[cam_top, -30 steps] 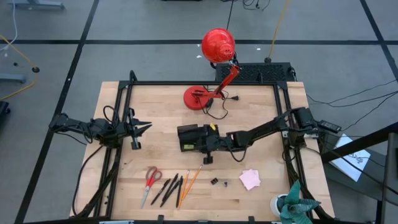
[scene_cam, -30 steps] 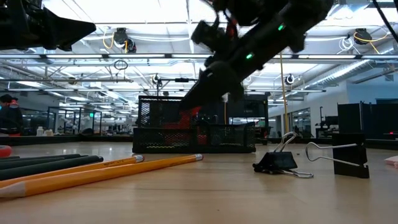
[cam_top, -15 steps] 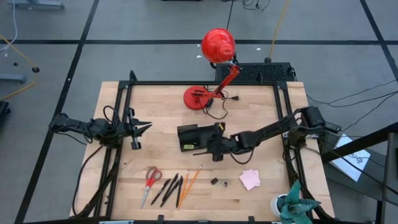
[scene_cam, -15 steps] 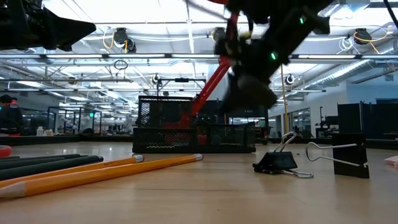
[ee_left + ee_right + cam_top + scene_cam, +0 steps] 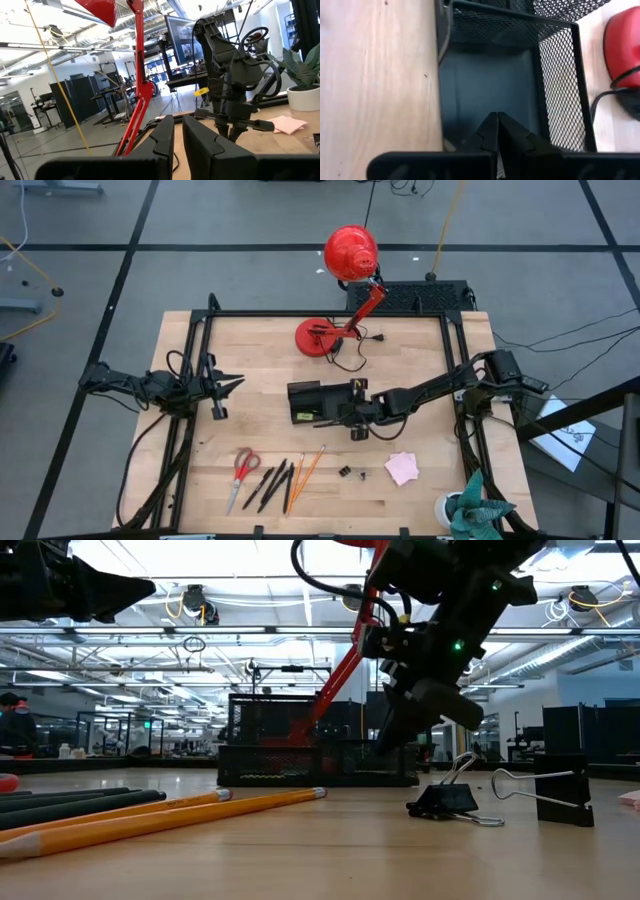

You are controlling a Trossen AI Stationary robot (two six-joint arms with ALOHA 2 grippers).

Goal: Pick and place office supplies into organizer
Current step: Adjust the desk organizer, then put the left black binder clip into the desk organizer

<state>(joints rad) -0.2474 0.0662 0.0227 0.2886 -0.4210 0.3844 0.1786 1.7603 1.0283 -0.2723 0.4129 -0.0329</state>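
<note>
Organizer (image 5: 318, 401), a black mesh tray, sat at the centre of the table (image 5: 250, 360) in the high view, with the right end effector (image 5: 352, 414) at its right end and the left end effector (image 5: 226, 387) waiting well apart at the left of the frame; scissors (image 5: 242, 469), black pens (image 5: 270, 483) and pencils (image 5: 305, 470) lay along the lower edge, with clips (image 5: 346, 472) and a pink sticky-note pad (image 5: 402, 468) to their right, and a red lamp (image 5: 345, 275) stood at upper centre. Low view showed the pencils (image 5: 170, 812) at lower left, the clips (image 5: 452, 802) at right, and the organizer (image 5: 315, 755) behind them at mid-frame. Left wrist view showed the left fingers (image 5: 197, 137) nearly together, holding nothing. Right wrist view showed the right fingers (image 5: 512, 135) pressed together, empty, over an organizer compartment (image 5: 490, 82).
</note>
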